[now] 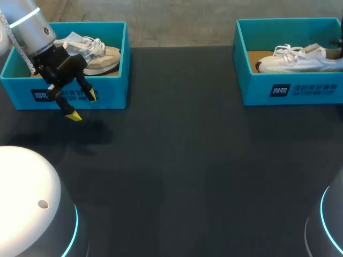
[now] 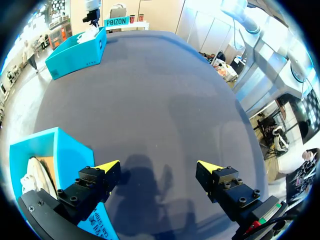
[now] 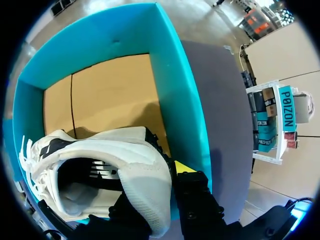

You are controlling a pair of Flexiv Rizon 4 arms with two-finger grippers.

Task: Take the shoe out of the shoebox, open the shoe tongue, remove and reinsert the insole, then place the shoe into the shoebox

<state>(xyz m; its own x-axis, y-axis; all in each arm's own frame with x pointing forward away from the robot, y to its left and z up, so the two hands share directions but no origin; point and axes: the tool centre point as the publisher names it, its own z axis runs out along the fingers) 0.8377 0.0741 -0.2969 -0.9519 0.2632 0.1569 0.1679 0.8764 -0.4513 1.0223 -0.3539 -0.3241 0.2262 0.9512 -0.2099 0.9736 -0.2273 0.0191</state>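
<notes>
Two teal shoeboxes stand at the back of the black table. The left shoebox (image 1: 80,96) holds a beige-and-white shoe (image 1: 99,56). My left gripper (image 1: 83,105) hangs open and empty just in front of that box's front wall; in the left wrist view the left gripper (image 2: 159,166) has bare tabletop between its fingers and the box (image 2: 65,150) beside it. The right shoebox (image 1: 292,88) holds a white shoe (image 1: 300,59). My right gripper (image 3: 155,187) is inside that box, shut on the heel wall of the white shoe (image 3: 100,155), one finger inside the opening and one outside.
The black tabletop (image 1: 187,160) stretches wide between and in front of the two boxes. My arms' rounded bases (image 1: 27,203) sit at the near corners. The right box's brown floor (image 3: 110,95) is bare ahead of the shoe.
</notes>
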